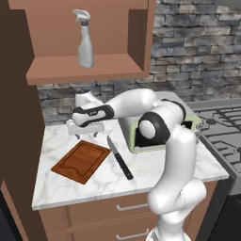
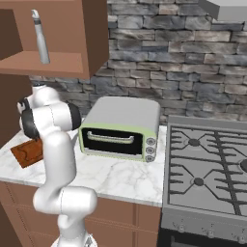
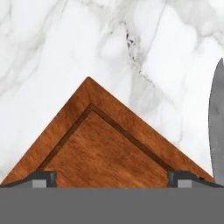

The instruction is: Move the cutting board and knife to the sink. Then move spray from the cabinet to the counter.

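Note:
The reddish-brown cutting board (image 1: 81, 161) lies flat on the white marble counter (image 1: 61, 188), towards its left. Its far corner (image 3: 100, 144) fills the lower hand view. The knife (image 1: 119, 157) lies just right of the board, black handle towards the front, and its silver blade (image 3: 216, 127) runs along the hand view's right edge. My gripper (image 1: 85, 135) hangs open a little above the board's far corner, pointing down, fingertips (image 3: 43, 178) spread wide with nothing between them. The spray (image 1: 84, 40) stands upright on the shelf of the open cabinet (image 1: 84, 73) above. The sink is out of view.
A pale green toaster oven (image 2: 120, 128) stands on the counter to the right of the board, partly behind my arm. A grey gas stove (image 2: 207, 164) lies further right. A stone wall (image 2: 183, 58) backs the counter, and brown drawers (image 1: 113, 212) sit below it.

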### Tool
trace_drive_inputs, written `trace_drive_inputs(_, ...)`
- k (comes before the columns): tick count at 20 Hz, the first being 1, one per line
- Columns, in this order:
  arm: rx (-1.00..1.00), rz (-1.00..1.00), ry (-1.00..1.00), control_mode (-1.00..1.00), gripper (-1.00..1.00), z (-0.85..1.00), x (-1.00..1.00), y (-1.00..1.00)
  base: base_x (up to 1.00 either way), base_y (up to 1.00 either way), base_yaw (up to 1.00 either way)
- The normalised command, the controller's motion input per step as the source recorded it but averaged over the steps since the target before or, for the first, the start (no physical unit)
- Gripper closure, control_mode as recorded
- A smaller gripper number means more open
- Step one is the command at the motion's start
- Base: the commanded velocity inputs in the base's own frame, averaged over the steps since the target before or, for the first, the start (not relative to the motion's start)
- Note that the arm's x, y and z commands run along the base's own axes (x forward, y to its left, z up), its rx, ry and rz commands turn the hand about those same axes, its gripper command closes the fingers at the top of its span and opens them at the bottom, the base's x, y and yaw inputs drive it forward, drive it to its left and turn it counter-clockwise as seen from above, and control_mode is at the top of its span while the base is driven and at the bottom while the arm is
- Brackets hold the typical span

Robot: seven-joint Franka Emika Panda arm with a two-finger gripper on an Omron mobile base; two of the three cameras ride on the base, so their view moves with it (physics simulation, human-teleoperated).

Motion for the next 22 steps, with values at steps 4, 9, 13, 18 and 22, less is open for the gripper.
trace_drive_inputs(4, 0.00, 0.00, 0.00, -1.00, -1.00, -0.17, 0.19, 0.10, 0.00, 0.00, 0.00)
trace_drive_inputs(9, 0.00, 0.00, 0.01, -1.00, -1.00, -0.18, 0.21, 0.02, 0.00, 0.00, 0.00)
trace_drive_inputs(13, 0.00, 0.00, 0.03, -1.00, -1.00, -0.17, 0.25, 0.00, 0.00, 0.00, 0.00)
trace_drive_inputs(18, 0.00, 0.00, 0.04, -1.00, -1.00, -0.12, 0.21, 0.00, 0.00, 0.00, 0.00)
trace_drive_inputs(22, 0.00, 0.00, 0.06, -1.00, -1.00, -0.12, 0.28, 0.03, 0.00, 0.00, 0.00)
